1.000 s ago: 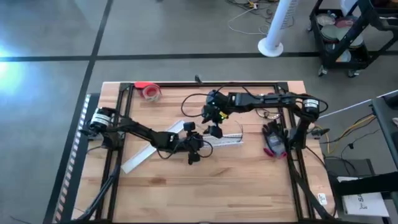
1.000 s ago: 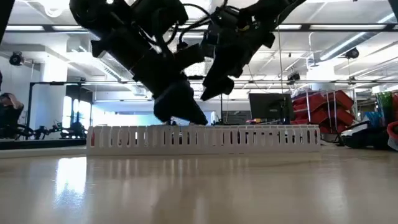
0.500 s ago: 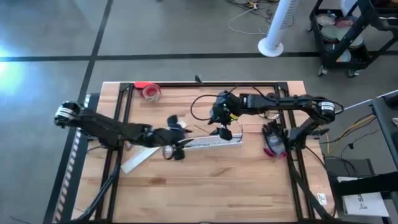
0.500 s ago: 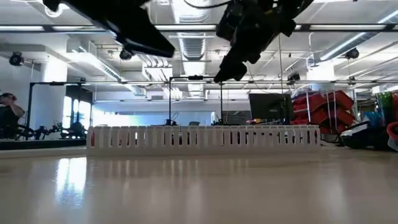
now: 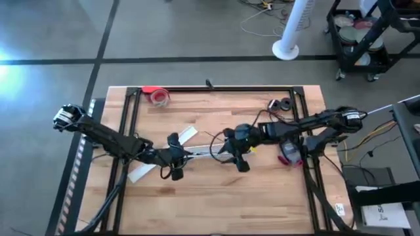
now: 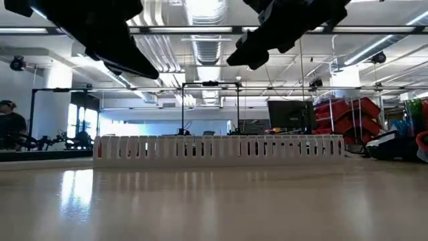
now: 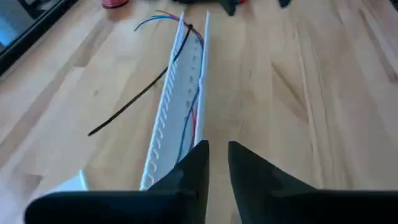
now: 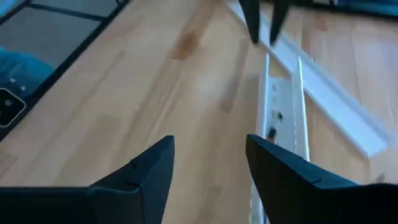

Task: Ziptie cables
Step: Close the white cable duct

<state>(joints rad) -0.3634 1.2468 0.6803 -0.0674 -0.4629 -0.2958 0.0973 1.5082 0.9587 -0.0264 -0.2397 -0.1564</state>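
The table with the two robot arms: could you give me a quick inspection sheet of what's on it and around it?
Surface: wooden table, bare near the front.
Job's things: thin red and blue cables lying in a white slotted duct; black zip tie beside it.
Clutter: red tape roll; flat white strip.
Grippers: left gripper narrowly open at one duct end; right gripper open at the other.
Robot cables: nothing seen in the way.
Surroundings: white fan stand; person far behind.
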